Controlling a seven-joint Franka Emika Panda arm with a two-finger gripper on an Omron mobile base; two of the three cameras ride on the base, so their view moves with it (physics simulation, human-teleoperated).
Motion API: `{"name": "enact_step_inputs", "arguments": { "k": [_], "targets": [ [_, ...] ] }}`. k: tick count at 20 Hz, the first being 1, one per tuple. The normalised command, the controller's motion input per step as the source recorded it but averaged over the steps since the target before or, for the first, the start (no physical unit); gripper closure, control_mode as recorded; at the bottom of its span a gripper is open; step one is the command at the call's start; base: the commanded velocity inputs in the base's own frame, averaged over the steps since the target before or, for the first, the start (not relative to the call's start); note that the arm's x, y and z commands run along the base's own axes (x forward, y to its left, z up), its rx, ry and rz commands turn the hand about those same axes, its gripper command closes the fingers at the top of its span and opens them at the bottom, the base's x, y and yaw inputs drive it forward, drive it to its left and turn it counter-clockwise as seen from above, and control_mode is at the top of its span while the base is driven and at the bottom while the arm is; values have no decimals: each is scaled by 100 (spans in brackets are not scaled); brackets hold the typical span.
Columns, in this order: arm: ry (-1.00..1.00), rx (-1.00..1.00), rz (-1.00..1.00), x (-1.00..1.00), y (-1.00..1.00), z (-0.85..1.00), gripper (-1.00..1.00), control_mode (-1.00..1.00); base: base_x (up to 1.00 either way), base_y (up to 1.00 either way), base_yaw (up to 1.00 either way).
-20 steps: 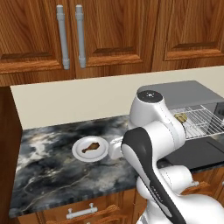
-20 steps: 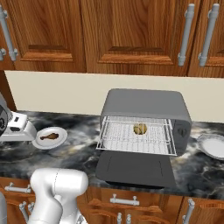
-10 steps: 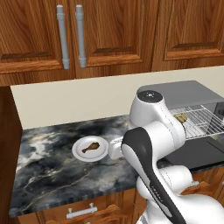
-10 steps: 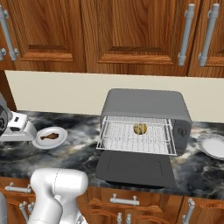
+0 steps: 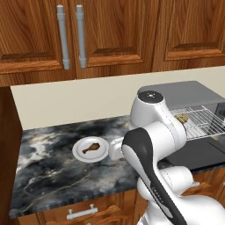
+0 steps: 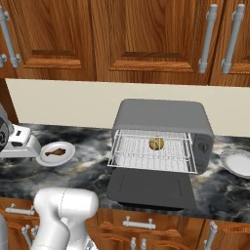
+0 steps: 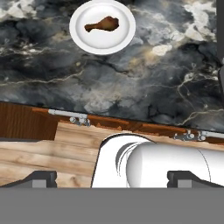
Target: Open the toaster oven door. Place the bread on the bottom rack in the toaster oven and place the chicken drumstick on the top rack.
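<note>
The oven [image 6: 163, 122] sits on the dark marbled counter [image 6: 93, 156] against the cream backsplash, and serves as the landmark here. Its door [image 6: 151, 188] is folded all the way down and lies flat on the counter in front of the oven mouth. A wire rack [image 6: 152, 151] is pulled partway out of the oven, above the lowered door, and the bread [image 6: 156, 143] rests on it toward the back, near the middle of the rack's width. From the left base view the bread [image 5: 181, 117] shows on the same rack [image 5: 200, 123] just past the robot's elbow. Whether this shelf is the upper or lower one cannot be told.

Well to the left of the oven a white plate [image 6: 56, 153] lies on the counter, and the drumstick [image 6: 54, 152] lies flat on it, thick end toward the oven in the right base view. In the hand view the plate [image 7: 103, 43] is near the top, with the drumstick [image 7: 102, 24] centred on it. A second white plate [image 6: 236, 162] sits just to the right of the oven.

The gripper [image 7: 113, 178] hangs above the counter's front edge, left of the oven, near the drumstick plate but apart from it. Its fingers [image 7: 41, 178] stand spread wide and released, grasping nothing
</note>
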Motion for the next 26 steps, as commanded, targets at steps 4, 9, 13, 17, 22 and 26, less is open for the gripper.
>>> {"name": "enact_step_inputs", "arguments": {
  "k": [4,9,13,17,22,26],
  "targets": [
    [0,0,0,0,0,0,-100,-100,0,0,0],
    [-1,0,0,0,0,-1,-100,-100,0,0,0],
    [-14,0,0,2,9,-10,-100,-100,0,0,0],
    [-8,0,-24,21,23,-9,-100,-100,0,0,0],
    [-9,0,-29,27,24,-9,-100,-100,0,0,0],
    [-11,0,-21,16,10,-10,-100,-100,0,0,0]
  ]
}}
